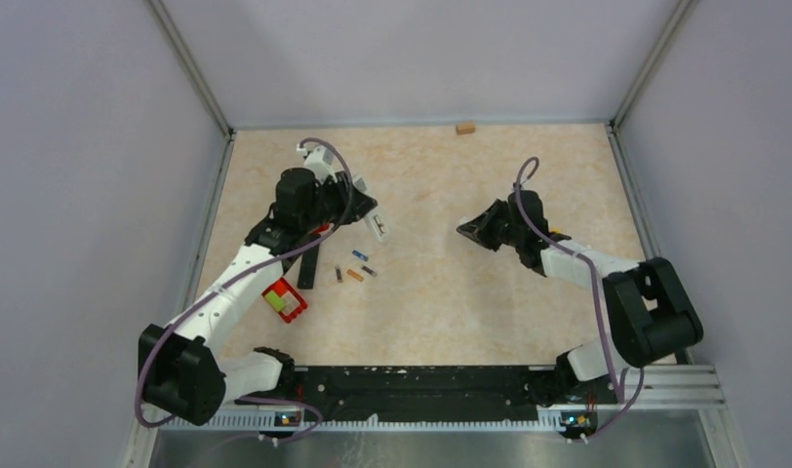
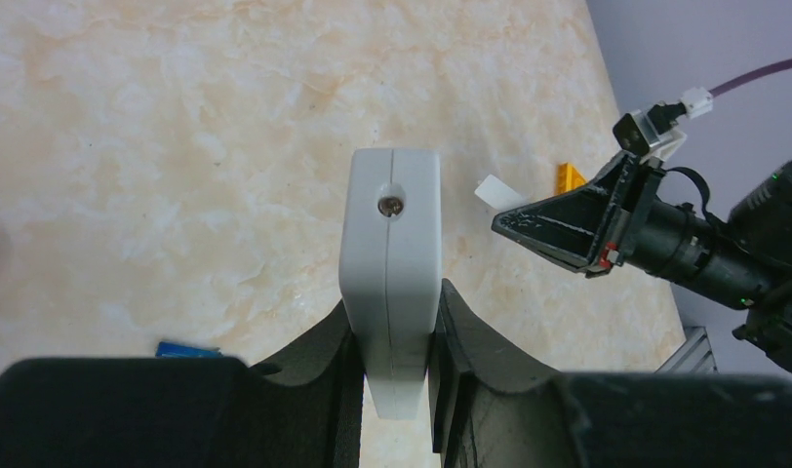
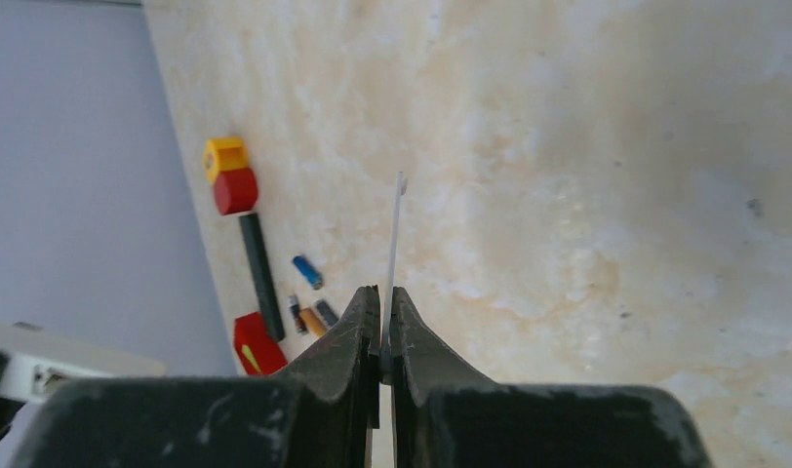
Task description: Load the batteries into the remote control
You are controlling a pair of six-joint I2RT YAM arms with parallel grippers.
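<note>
— What has the left gripper (image 2: 394,304) got?

— The remote control (image 2: 390,224). The white body is pinched by its two long faces, with a narrow end and its single screw facing the wrist camera. From above it sits just past the far end of the black bar (image 1: 310,263), a little to the right.

— And the right gripper (image 3: 383,294)?

— Its fingers are pressed together on a thin white piece (image 2: 495,191), seen edge-on from its own wrist (what the piece is, I cannot tell). It is well to the right of the black bar, apart from the remote control.

— The batteries?

— All loose on the table, just right of the black bar. The blue battery (image 3: 308,272) lies beside the bar's middle. The orange battery (image 3: 312,322) and two dark batteries (image 3: 326,313) cluster close together nearer the bar's other end. Neither gripper touches any of them.

— Anything else by the bar?

— A red and yellow block (image 1: 285,300) lies just off its near end, and a small tan block (image 1: 464,127) sits far beyond it against the back wall.
</note>
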